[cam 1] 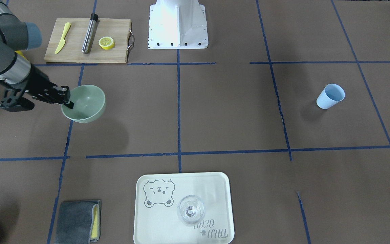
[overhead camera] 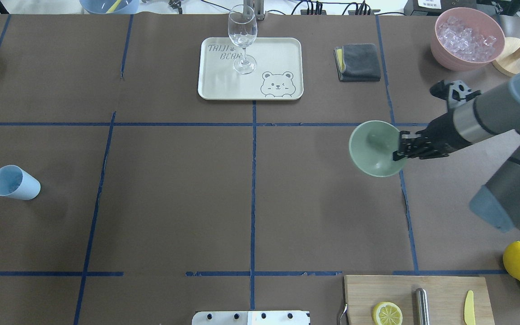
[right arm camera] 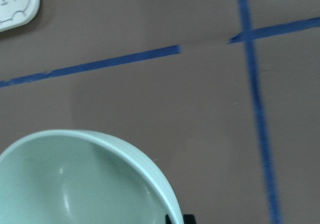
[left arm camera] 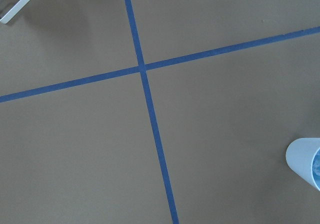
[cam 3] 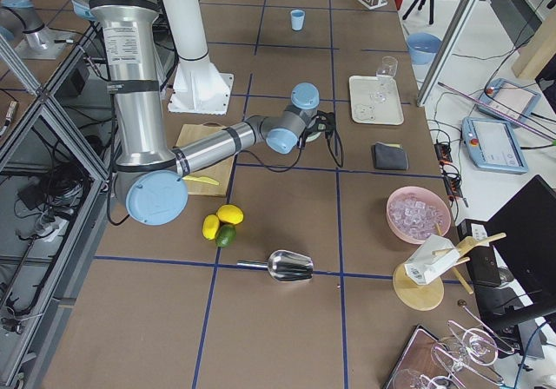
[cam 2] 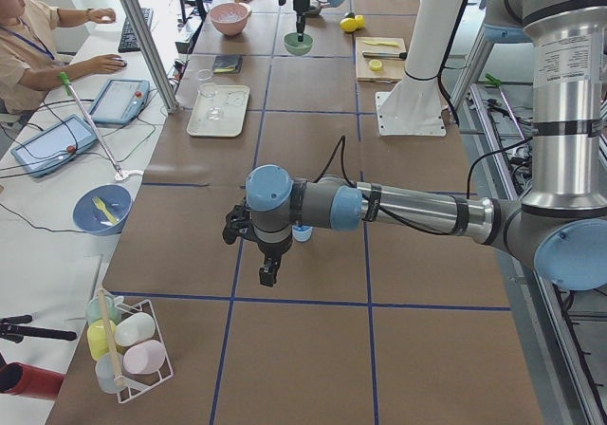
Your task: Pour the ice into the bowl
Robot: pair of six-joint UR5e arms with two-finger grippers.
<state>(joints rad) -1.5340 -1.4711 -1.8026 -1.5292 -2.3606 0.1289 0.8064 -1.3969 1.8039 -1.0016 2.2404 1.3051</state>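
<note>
The right end effector (cam 1: 69, 101) is pinching the rim of the round pale mint-green bowl (cam 1: 90, 101), one finger inside the wall and one outside, closed narrowly on it. The bowl is hanging out beyond the fingertips, away from the wrist and toward the middle of the brown tabletop (overhead camera: 251, 203). Its shadow is lying apart from it, so it is probably being held clear of the surface. Being round, it has no long axis; its mouth is facing upward, somewhat tilted, and the inside is looking bare.

Clear ice cubes are showing in some views. The only ice showing is a heap (overhead camera: 466, 38) in the pink container (overhead camera: 449, 58), back past the right wrist. A light blue cup (overhead camera: 16, 183) is standing well apart from the right end effector, near the left end effector (cam 2: 269, 275). I cannot tell whether the cup is holding anything. I also cannot tell whether the left end effector is wide or narrow. The left arm is the nearer one to the cup.
</note>
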